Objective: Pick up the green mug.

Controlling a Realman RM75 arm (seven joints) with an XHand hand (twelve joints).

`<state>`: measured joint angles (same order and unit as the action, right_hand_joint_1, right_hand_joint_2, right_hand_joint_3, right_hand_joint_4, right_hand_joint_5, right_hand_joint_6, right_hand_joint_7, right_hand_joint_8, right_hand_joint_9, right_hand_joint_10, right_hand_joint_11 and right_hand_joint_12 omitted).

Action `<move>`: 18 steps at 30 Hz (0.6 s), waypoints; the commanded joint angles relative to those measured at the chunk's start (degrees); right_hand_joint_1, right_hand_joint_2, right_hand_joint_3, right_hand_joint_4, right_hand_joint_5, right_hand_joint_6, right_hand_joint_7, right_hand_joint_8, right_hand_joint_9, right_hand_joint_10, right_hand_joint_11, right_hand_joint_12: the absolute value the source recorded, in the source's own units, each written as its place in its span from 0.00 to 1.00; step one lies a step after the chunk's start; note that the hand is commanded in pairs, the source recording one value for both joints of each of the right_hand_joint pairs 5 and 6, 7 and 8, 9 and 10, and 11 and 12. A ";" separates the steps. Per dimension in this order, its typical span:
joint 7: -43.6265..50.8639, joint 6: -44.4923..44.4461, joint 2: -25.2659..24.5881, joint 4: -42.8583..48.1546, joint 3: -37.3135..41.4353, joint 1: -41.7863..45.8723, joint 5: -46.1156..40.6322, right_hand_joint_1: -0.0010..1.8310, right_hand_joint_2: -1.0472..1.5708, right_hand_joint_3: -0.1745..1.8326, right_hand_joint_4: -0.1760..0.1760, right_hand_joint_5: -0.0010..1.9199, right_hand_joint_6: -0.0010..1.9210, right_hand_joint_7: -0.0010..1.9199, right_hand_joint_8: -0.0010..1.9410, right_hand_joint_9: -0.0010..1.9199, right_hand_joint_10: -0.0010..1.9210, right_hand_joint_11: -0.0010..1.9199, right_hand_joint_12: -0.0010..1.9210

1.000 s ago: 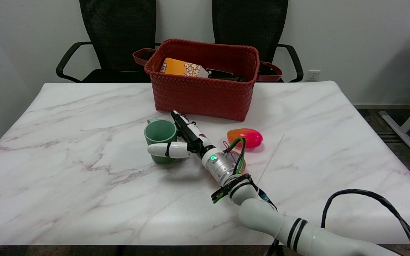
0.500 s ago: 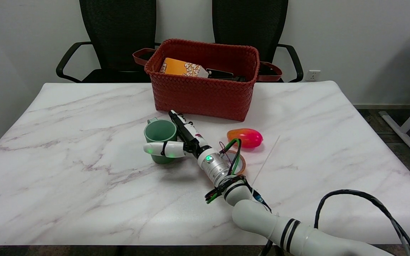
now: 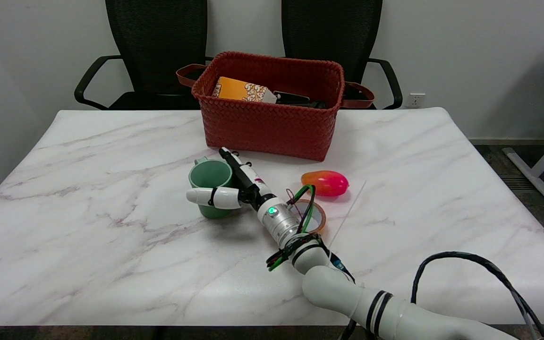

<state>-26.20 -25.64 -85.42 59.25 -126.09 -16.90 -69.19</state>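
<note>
Mug [image 3: 209, 180], green, upright, loosely cupped between thumb and fingers of spread robot hand [image 3: 234, 186].

Pale green, glossy ceramic mug [image 3: 209, 182], upright with its open mouth facing up and nothing visible inside. Standing on the white marble tabletop just in front of the red woven basket's left corner, handle turned to the far left. Near side partly hidden behind a white finger crossing its front.
</note>
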 commanded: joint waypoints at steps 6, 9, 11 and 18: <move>-0.05 -1.86 -0.83 -0.39 0.00 -0.55 -0.39 0.54 0.70 0.00 0.50 0.19 0.19 0.35 0.35 0.34 0.34 0.28 0.28; -0.05 -3.21 -0.83 -0.30 0.00 -0.24 -0.39 0.54 0.70 0.00 0.50 0.26 0.26 0.40 0.40 0.34 0.34 0.27 0.27; -0.05 -4.20 -0.83 -0.15 -0.06 -0.15 -0.39 0.55 0.70 0.00 0.50 0.26 0.26 0.43 0.43 0.34 0.34 0.26 0.26; -0.13 -5.40 -0.36 1.97 0.08 0.25 0.01 0.54 0.70 0.00 0.50 0.26 0.26 0.47 0.46 0.37 0.37 0.28 0.28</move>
<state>-26.26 -27.86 -86.06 58.95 -126.12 -17.19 -69.46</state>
